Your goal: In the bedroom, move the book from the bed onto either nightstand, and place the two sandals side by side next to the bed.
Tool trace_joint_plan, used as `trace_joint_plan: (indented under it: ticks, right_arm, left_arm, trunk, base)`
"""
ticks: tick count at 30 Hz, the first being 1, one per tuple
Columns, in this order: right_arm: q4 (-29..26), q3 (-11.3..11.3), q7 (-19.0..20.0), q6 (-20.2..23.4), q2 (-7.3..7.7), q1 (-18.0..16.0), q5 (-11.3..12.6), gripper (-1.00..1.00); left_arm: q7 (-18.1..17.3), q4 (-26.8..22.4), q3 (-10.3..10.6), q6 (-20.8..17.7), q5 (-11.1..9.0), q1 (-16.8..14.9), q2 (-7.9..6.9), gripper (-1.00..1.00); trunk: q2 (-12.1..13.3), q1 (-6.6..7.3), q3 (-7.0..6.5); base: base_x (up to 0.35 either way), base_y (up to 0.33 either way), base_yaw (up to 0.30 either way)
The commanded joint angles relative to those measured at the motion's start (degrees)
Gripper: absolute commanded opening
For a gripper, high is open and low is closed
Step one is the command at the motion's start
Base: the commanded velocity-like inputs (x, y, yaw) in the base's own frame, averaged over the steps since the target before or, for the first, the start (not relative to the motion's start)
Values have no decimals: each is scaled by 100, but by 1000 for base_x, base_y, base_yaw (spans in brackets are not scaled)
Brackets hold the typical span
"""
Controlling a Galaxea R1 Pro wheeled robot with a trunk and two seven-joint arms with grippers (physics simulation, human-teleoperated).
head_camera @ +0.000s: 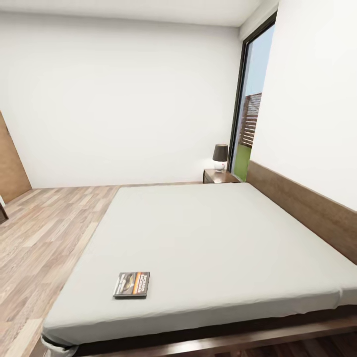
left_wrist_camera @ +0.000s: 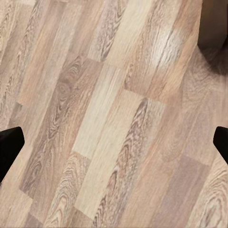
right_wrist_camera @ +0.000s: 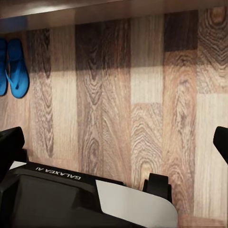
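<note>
Wood-plank floor (left_wrist_camera: 114,118) is filling both wrist views, each gripper's jaws spread wide, holding nothing; the sandals (right_wrist_camera: 14,69) are lying together by the bed frame. Overhead, the book (head_camera: 132,284) is resting near the bed's (head_camera: 213,233) close corner, nightstand (head_camera: 218,175) beyond.

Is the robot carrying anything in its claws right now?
No. Both end effectors are open over bare wood floor, nothing between their fingers. The book lies on the bed, untouched.
</note>
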State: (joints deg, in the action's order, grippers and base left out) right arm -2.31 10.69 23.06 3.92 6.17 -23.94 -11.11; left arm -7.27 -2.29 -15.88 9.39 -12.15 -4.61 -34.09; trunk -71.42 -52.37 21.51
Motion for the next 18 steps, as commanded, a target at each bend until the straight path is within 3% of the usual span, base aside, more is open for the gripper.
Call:
trace_joint_plan:
  ticks: [1, 15, 18]
  right_arm:
    - [-13, 51, 25, 37, 0, -1, -50, 100]
    - [-35, 55, 15, -68, -25, 174, -245, 100]
    - [-25, 58, 15, -80, -32, 185, -257, 100]
  left_arm:
    - [-40, 10, -3, 14, -60, -5, -2, 100]
    - [-46, 10, -3, 93, -60, -5, -2, 100]
    - [-48, 10, -3, 96, -60, -5, -2, 100]
  trunk:
    - [38, 23, -12]
    - [599, 330, -263]
    - [599, 330, -263]
  base:
    - [0, 0, 0]
    - [0, 0, 0]
    - [0, 0, 0]
